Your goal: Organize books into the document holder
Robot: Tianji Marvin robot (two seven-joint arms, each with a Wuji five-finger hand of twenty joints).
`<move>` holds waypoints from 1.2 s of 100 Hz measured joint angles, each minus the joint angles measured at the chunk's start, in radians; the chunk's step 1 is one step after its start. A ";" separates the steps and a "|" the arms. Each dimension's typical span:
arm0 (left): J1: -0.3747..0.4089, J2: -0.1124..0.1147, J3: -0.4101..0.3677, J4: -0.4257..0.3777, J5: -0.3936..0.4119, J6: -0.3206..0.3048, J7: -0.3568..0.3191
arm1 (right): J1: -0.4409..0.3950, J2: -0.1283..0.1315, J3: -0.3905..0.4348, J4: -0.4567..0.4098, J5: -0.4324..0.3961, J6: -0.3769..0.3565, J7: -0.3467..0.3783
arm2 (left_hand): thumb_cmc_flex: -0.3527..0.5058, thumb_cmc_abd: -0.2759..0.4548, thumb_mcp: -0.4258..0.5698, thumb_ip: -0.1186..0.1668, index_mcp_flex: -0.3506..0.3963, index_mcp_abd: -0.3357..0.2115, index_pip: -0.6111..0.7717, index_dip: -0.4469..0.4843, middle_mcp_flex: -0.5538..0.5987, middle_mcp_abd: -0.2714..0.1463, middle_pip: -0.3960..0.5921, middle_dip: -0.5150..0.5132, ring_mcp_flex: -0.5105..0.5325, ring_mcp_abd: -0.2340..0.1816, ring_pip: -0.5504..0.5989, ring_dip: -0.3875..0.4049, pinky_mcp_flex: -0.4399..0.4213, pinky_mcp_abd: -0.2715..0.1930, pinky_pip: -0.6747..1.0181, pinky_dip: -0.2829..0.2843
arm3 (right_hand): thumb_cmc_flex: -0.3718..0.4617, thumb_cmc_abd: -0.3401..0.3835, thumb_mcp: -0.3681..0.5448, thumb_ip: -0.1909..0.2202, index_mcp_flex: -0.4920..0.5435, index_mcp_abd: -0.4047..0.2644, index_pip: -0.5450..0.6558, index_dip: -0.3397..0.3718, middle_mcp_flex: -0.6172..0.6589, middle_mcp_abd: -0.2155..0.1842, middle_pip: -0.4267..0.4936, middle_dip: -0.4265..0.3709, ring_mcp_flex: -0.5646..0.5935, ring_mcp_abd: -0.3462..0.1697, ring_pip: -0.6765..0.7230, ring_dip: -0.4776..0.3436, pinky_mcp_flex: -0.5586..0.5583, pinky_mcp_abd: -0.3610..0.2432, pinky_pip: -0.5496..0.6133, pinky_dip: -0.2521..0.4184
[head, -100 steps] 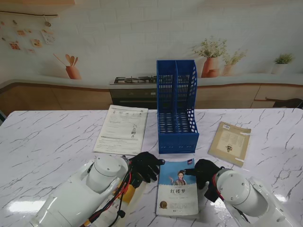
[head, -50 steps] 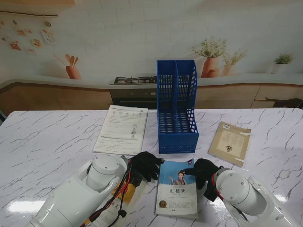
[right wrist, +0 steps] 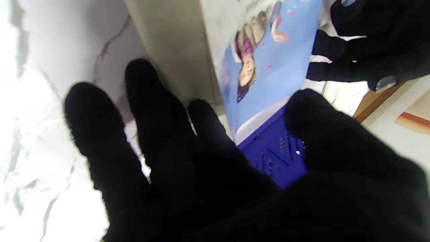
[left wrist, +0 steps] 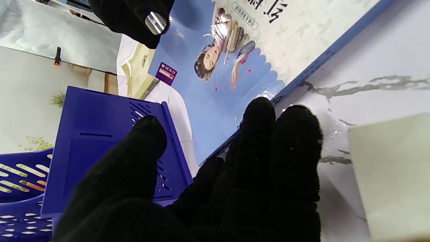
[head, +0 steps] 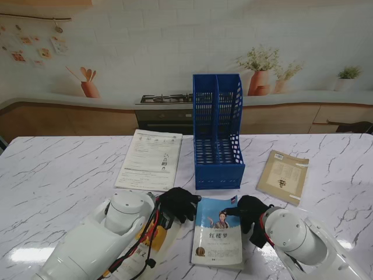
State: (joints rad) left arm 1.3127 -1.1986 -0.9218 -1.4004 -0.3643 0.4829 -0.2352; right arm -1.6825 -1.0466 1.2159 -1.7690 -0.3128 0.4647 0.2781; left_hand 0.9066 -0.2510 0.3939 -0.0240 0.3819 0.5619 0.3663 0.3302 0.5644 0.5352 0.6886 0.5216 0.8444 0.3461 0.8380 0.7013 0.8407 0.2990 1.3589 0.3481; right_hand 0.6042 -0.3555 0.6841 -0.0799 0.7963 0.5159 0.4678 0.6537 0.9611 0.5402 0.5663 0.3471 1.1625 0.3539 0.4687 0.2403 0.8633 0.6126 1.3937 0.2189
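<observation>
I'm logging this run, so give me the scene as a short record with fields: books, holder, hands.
blue book: flat on table, between the two hands
tan book: flat, right of holder
white booklet: flat, left of holder
holder: blue, upright, both slots empty
left hand: fingers at blue book's left edge
right hand: at its right edge

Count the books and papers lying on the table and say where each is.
4 visible: a blue-covered book between the hands, a tan book right of the blue holder, a white booklet left of it, and a yellow item partly hidden under the left arm.
</observation>
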 measured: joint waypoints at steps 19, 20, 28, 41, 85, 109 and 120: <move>-0.023 0.008 0.015 0.041 -0.031 -0.032 -0.078 | 0.003 0.001 -0.004 0.002 0.001 -0.002 0.001 | 0.000 0.000 -0.020 0.000 -0.008 0.002 0.034 0.038 0.063 -0.039 -0.073 -0.033 -0.010 0.011 -0.005 -0.004 -0.059 0.012 0.107 0.097 | 0.000 0.000 0.000 0.000 0.000 0.008 0.003 0.002 -0.001 0.009 0.005 0.001 0.006 0.004 0.000 0.000 -0.010 0.000 -0.001 0.000; -0.024 0.009 0.017 0.044 -0.033 -0.036 -0.085 | 0.004 0.001 -0.004 0.002 0.001 -0.002 0.002 | 0.000 0.000 -0.025 0.000 -0.008 0.002 0.037 0.053 0.064 -0.049 -0.071 -0.027 -0.018 0.009 0.002 0.001 -0.061 0.003 0.108 0.106 | 0.000 0.000 0.000 0.000 0.000 0.008 0.003 0.002 -0.002 0.009 0.005 0.001 0.006 0.004 0.000 0.000 -0.010 0.000 -0.001 0.000; -0.028 0.013 0.032 0.059 -0.041 -0.077 -0.135 | 0.005 0.001 -0.008 0.002 0.003 -0.004 0.003 | 0.001 0.000 -0.056 0.000 0.007 -0.072 0.150 0.067 0.109 -0.140 -0.072 0.022 -0.040 0.032 0.101 0.058 -0.100 -0.012 0.109 0.220 | 0.001 0.000 0.000 0.000 -0.001 -0.006 0.003 0.002 -0.015 0.004 0.016 0.001 0.005 -0.001 0.000 0.000 -0.011 0.000 -0.001 0.000; -0.031 0.013 0.046 0.059 -0.042 -0.096 -0.140 | 0.007 0.000 -0.009 0.004 0.006 -0.005 0.004 | 0.011 -0.012 -0.043 0.000 0.013 -0.102 0.237 0.138 0.116 -0.177 -0.051 0.061 -0.051 0.033 0.136 0.095 -0.128 -0.009 0.109 0.259 | 0.001 0.001 0.000 0.000 0.000 -0.006 0.003 0.002 -0.017 0.007 0.021 0.004 0.005 -0.001 0.000 0.000 -0.014 0.000 -0.001 0.000; -0.007 0.000 0.062 0.063 0.005 -0.205 -0.048 | -0.033 -0.013 0.022 -0.016 0.006 -0.025 0.015 | 0.161 -0.261 0.188 -0.050 0.121 -0.164 0.603 0.189 0.394 -0.238 -0.268 0.308 0.096 -0.062 0.060 0.056 0.040 -0.083 0.109 0.022 | -0.018 0.003 -0.054 0.000 -0.050 -0.188 -0.040 -0.001 -0.056 -0.200 -0.023 -0.016 -0.081 -0.159 -0.006 0.011 -0.175 0.000 -0.010 0.092; 0.060 0.001 0.019 -0.025 0.026 -0.252 -0.002 | -0.144 -0.028 0.110 -0.117 -0.075 -0.036 -0.037 | 0.150 -0.286 0.215 -0.061 0.146 -0.219 0.606 0.188 0.432 -0.284 -0.300 0.356 0.106 -0.063 0.025 0.073 0.053 -0.082 0.109 -0.013 | -0.018 0.003 -0.141 0.000 -0.078 -0.324 -0.067 -0.001 -0.112 -0.325 -0.126 -0.067 -0.199 -0.178 -0.029 0.075 -0.332 -0.011 -0.009 0.228; 0.080 0.004 0.005 -0.073 0.034 -0.276 0.015 | -0.174 -0.035 0.151 -0.173 -0.106 -0.048 -0.059 | 0.150 -0.287 0.215 -0.061 0.148 -0.228 0.606 0.188 0.433 -0.291 -0.304 0.384 0.106 -0.063 0.024 0.080 0.053 -0.082 0.109 -0.015 | -0.018 0.004 -0.181 0.000 -0.100 -0.354 -0.077 0.007 -0.133 -0.341 -0.138 -0.045 -0.236 -0.179 -0.033 0.087 -0.377 -0.011 -0.013 0.249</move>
State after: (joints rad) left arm 1.3923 -1.1945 -0.9164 -1.4733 -0.3302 0.2067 -0.2201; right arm -1.8561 -1.0814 1.3671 -1.9419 -0.4191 0.4169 0.2195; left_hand 1.0570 -0.5379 0.6086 -0.0850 0.5299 0.3342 0.9728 0.5181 0.9978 0.2441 0.3841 0.9056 0.9507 0.2830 0.8616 0.7810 0.8934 0.2174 1.4677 0.3334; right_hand 0.5862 -0.3517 0.5033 -0.0799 0.6964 0.1623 0.3908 0.6607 0.8277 0.1995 0.4281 0.3025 0.9266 0.1750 0.4361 0.3273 0.4865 0.6018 1.3809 0.4674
